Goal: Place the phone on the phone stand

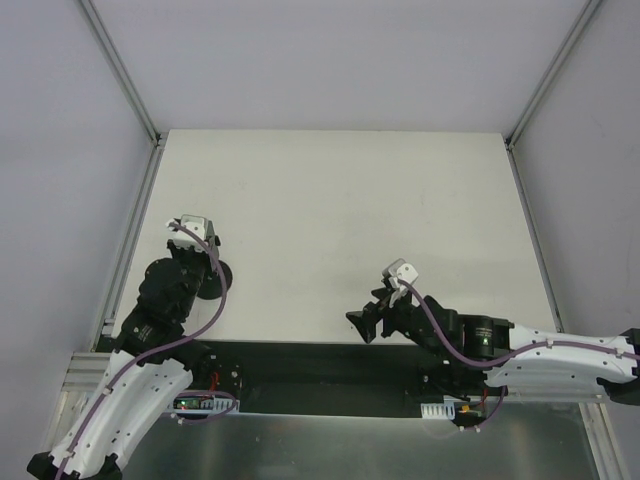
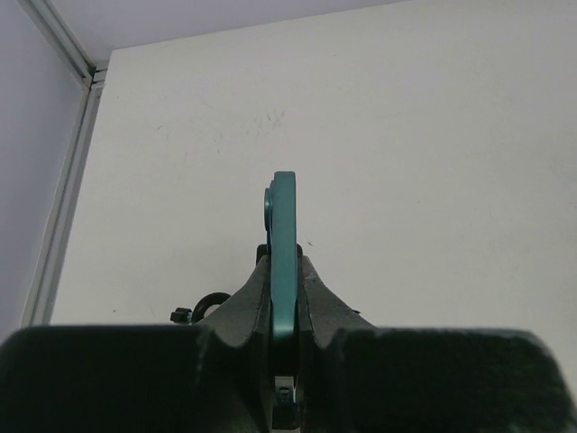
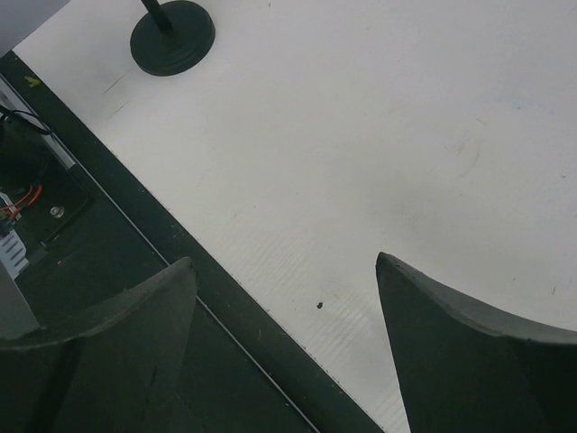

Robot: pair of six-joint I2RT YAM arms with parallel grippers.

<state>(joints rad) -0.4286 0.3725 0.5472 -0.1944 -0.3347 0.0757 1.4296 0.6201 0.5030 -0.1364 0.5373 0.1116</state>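
Phone stand [image 3: 173,38]: one, toward desk's [image 1: 330,190] near-left corner.
Left gripper [image 2: 284,271]: we see one phone [image 2: 285,239] clamped.
Right gripper [image 3: 284,262]: jaws apart, near edge.

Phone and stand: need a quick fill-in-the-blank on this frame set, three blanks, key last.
1. The left gripper is shut on the ___.
2. The right gripper is ___, with nothing between its fingers.
3. The stand sits on the table, nearer the ___ arm.
Missing words: phone; open; left.
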